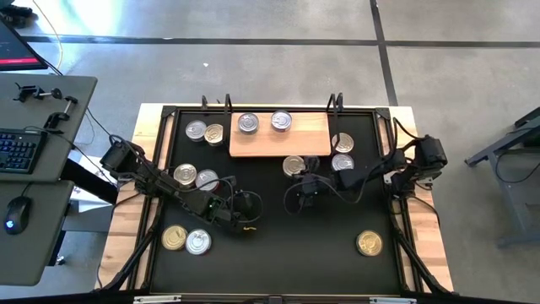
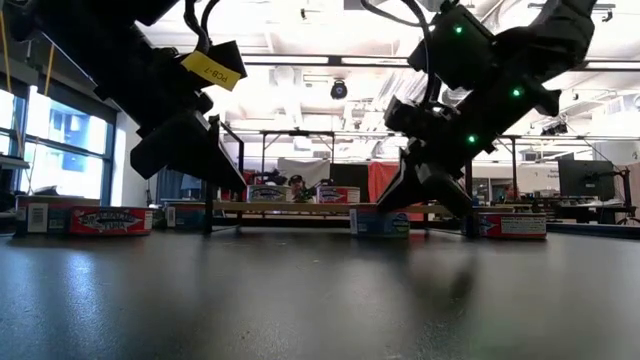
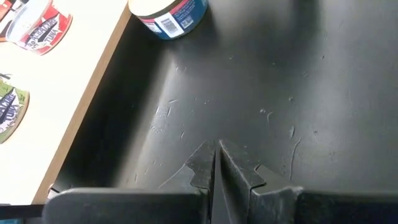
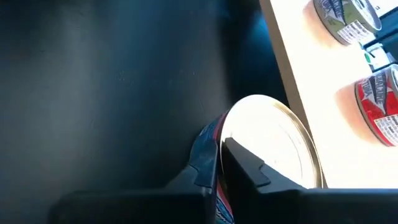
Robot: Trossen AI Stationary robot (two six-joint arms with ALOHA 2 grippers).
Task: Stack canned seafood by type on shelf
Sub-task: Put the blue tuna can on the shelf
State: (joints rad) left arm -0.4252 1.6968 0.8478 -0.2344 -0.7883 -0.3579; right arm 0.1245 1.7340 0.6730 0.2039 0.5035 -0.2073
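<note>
Right gripper [image 1: 305, 187] sits just below the centre of the high view, fingers pressed together and holding nothing, with a tin [image 1: 294, 165] touching or all but touching it on the side toward the top of the frame; in the right wrist view that tin's bright lid [image 4: 273, 143] lies right beside the closed fingertips rather than between them. That tin rests on the black mat [image 1: 337, 253] against the lower edge of the shelf [image 1: 312, 139], a pale board lying with its long side across the upper middle of the frame and already carrying two tins [image 1: 263, 122]. My judgement is that the right arm is the nearer one and must open before it can straddle the tin. Left gripper [image 1: 245, 218] waits shut and empty, lower and to the left, over bare mat
</note>
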